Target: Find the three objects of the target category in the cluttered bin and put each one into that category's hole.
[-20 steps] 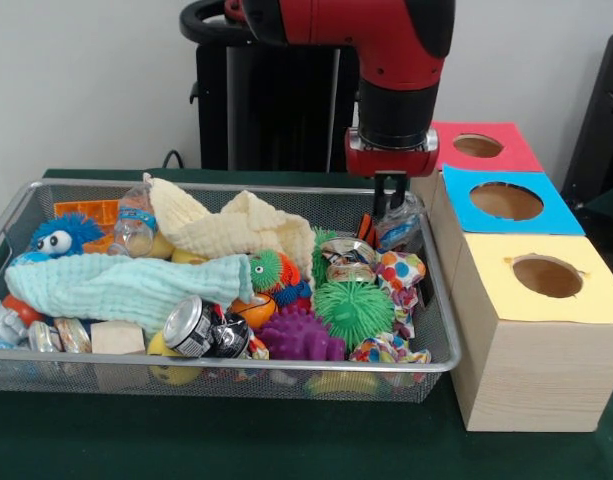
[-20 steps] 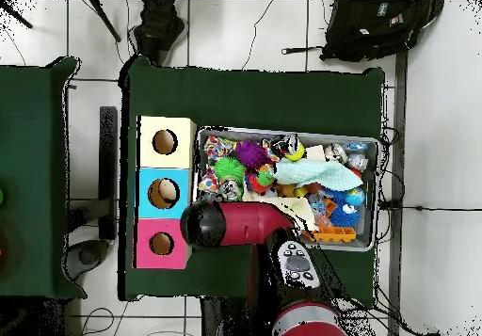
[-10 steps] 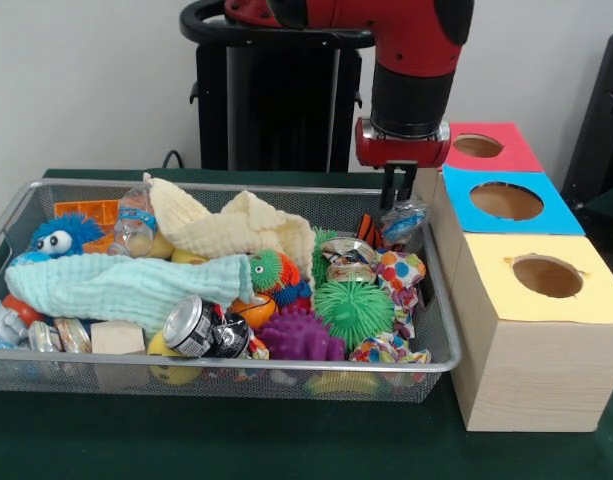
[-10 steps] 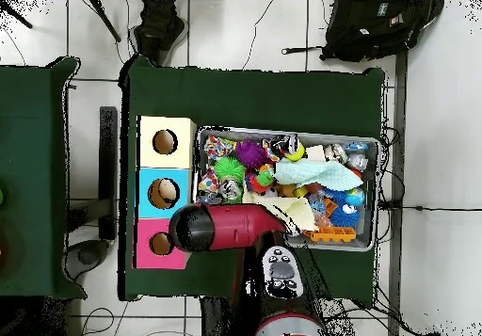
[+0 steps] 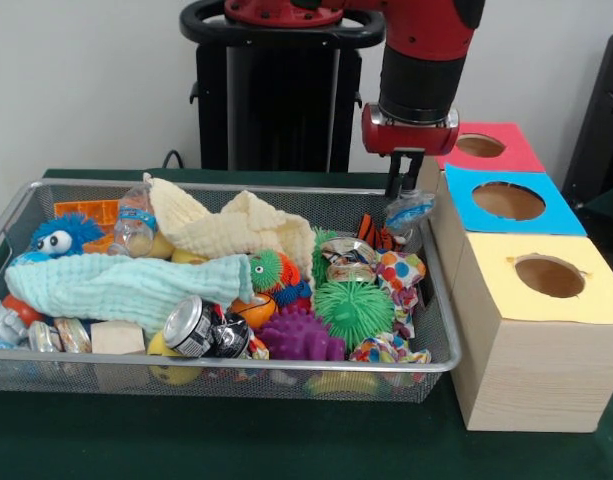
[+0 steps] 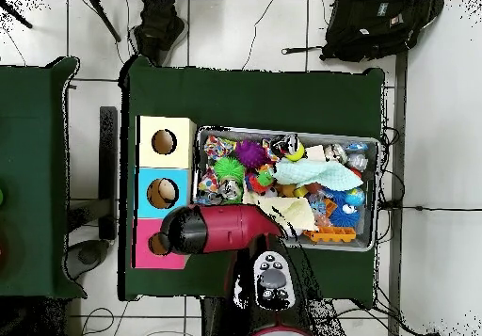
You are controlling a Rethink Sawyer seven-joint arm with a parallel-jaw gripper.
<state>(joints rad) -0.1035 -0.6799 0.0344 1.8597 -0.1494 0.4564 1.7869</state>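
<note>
Pincer (image 5: 404, 190) pinches a crushed plastic bottle (image 5: 406, 213) above the wire bin (image 5: 441, 330); transfer step in hand, next move requires alignment over the red box hole (image 5: 480, 145).

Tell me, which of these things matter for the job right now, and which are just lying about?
In the job: gripper, crumpled plastic bottle it holds, wire bin, red-topped box.

Lying about: green spiky ball, crushed can, mint cloth.

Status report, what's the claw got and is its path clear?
Claw shut on crushed plastic bottle, lifted above bin. Beside red box. Box's side in the way; must rise higher first.
</note>
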